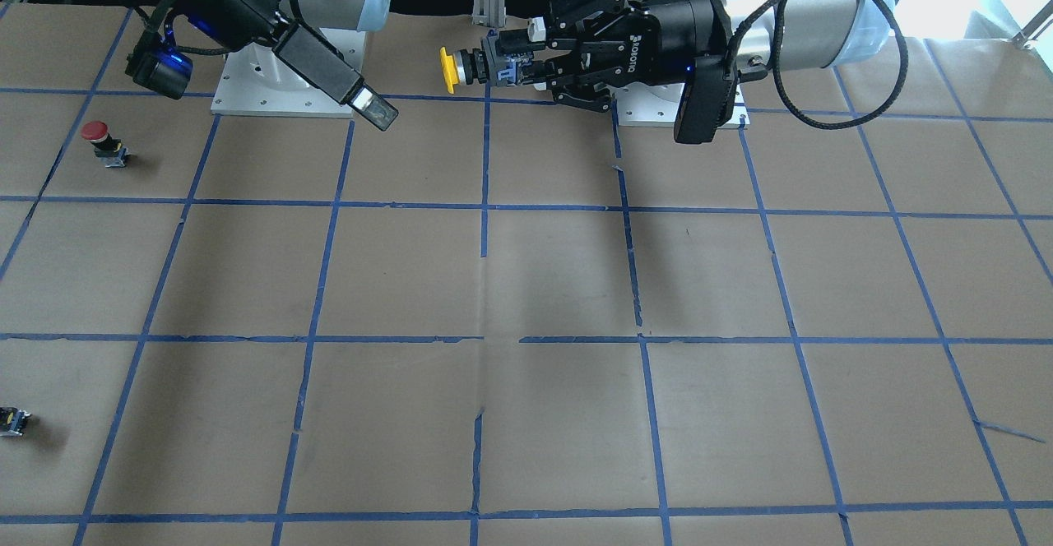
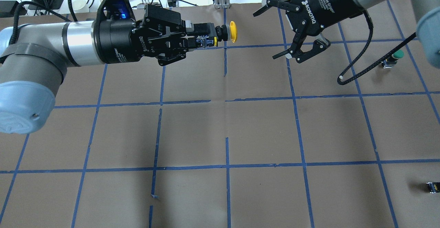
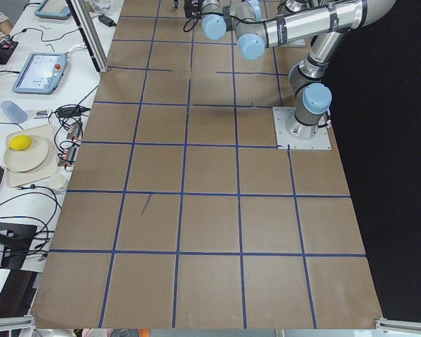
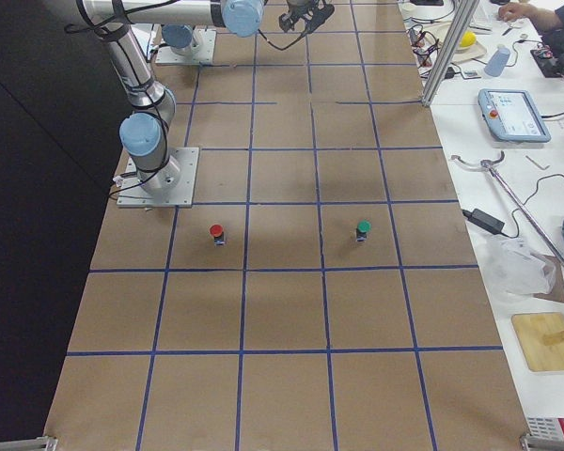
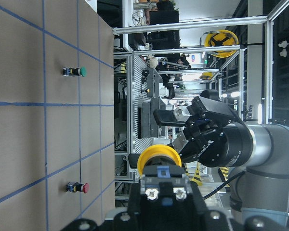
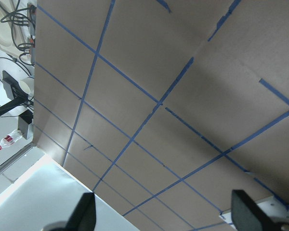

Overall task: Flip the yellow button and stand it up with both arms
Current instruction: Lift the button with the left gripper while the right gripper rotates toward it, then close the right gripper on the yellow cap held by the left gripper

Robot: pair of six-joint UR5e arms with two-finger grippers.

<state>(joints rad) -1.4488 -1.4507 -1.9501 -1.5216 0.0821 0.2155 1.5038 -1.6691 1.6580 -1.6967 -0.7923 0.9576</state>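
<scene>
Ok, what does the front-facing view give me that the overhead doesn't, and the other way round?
Only the front-facing view shows the red button, standing on the table on the robot's right side. Only the overhead view shows the green button, also on the robot's right, and the right gripper with its jaws plainly spread and empty. Both views show the left gripper shut on the yellow button. The button is held sideways above the table, with its cap pointing toward the right gripper.
</scene>
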